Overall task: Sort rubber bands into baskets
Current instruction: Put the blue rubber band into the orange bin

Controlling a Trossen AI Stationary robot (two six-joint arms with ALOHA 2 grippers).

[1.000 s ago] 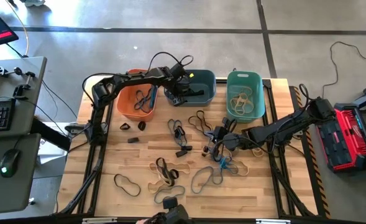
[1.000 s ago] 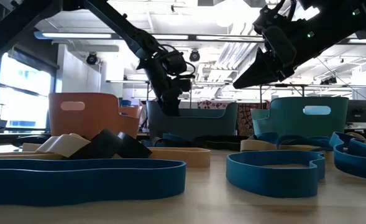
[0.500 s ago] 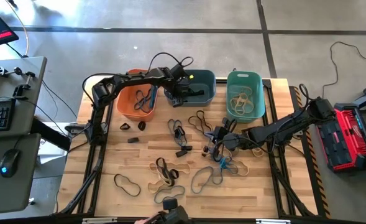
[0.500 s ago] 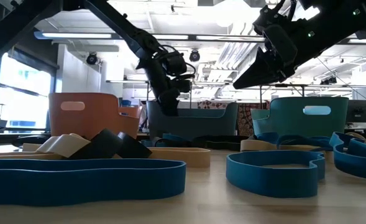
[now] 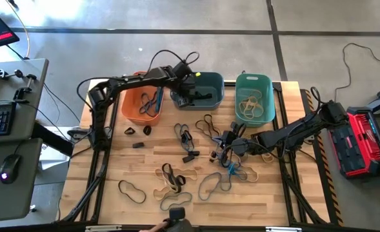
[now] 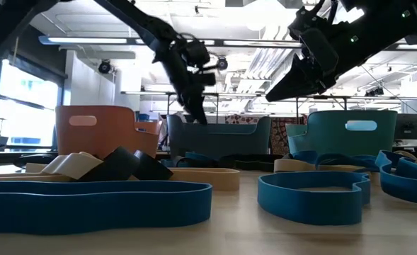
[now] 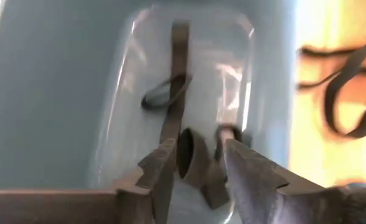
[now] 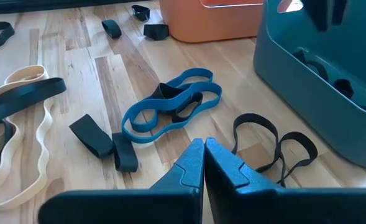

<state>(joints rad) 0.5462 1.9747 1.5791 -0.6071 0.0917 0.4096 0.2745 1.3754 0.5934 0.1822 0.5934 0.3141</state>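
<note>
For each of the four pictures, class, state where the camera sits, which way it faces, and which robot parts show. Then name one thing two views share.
High view: overhead, looking straight down on the table; both arms show.
Low view: at tabletop height, looking level across at the baskets; both arms enter from above.
Left wrist view: on the left arm, facing into the slate basket; left gripper open.
Right wrist view: on the right arm, facing loose bands; right gripper shut.
Shared: the orange basket, in high and right wrist views.

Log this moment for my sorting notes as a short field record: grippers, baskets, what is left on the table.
left gripper: open, above the slate basket, dark bands inside
right gripper: shut, empty, low over the table
orange basket: holds blue bands
teal basket: holds tan bands
loose rubber bands: many unsorted
</note>
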